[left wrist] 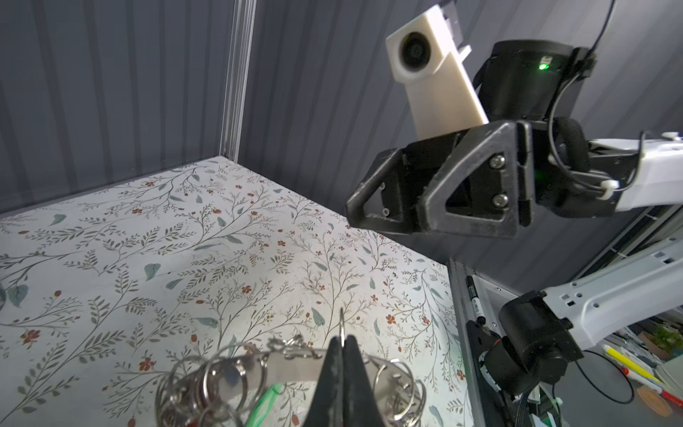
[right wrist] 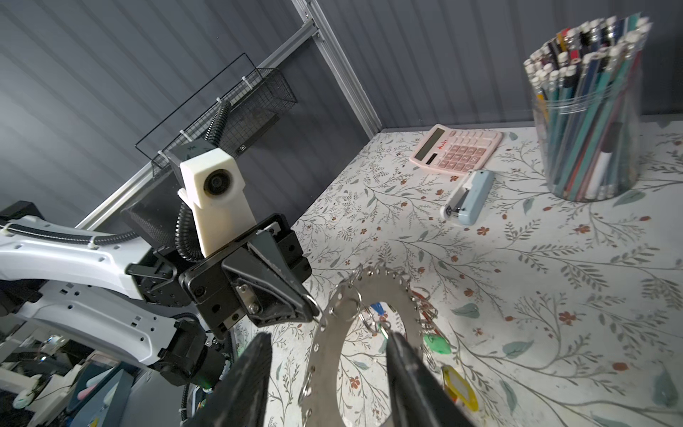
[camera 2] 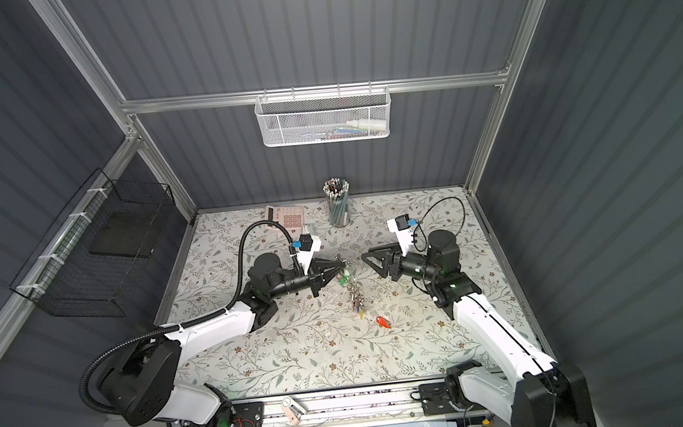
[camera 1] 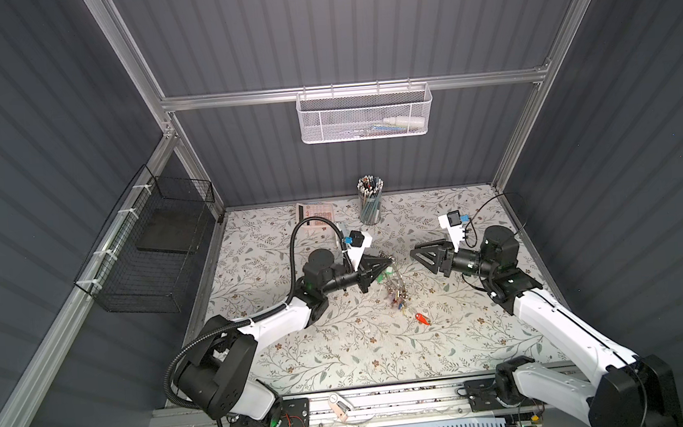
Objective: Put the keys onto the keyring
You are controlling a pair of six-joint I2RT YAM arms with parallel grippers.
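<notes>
Pinching the keyring [right wrist: 373, 292] by its rim with the left gripper [right wrist: 312, 312], pressing both fingers [left wrist: 356, 380] flat together on the grey metal. Holding it on edge, hanging down from those fingertips and turning its big centre hole toward the right gripper [left wrist: 386, 216]. Carrying most of the keys [camera 1: 394, 291] already on the ring, dangling by their small split rings in a bunch just under the left fingertips and on either side of them. Showing, in the right wrist view, a green tag [right wrist: 436, 342] and a yellow tag [right wrist: 458, 384] hanging lower than the left fingertips, and a blue tag [right wrist: 377, 307] through the hole. Giving no clear sight of contact between the lowest keys and the table [camera 1: 342, 348].

Holding the right fingers [right wrist: 255, 369] spread apart, gripping nothing, pointing at the ring from the side opposite the left fingers, near it but not touching. Leaving one key with a red-orange tag [camera 1: 422, 318] lying flat and loose on the table, below and forward of both sets of fingertips, apart from the bunch. Sharing the table with a pink calculator [right wrist: 456, 149], a pale blue stapler [right wrist: 469, 197] and a clear cup of pencils [right wrist: 587, 111], all behind the left fingers near the back wall, well apart from the ring.
</notes>
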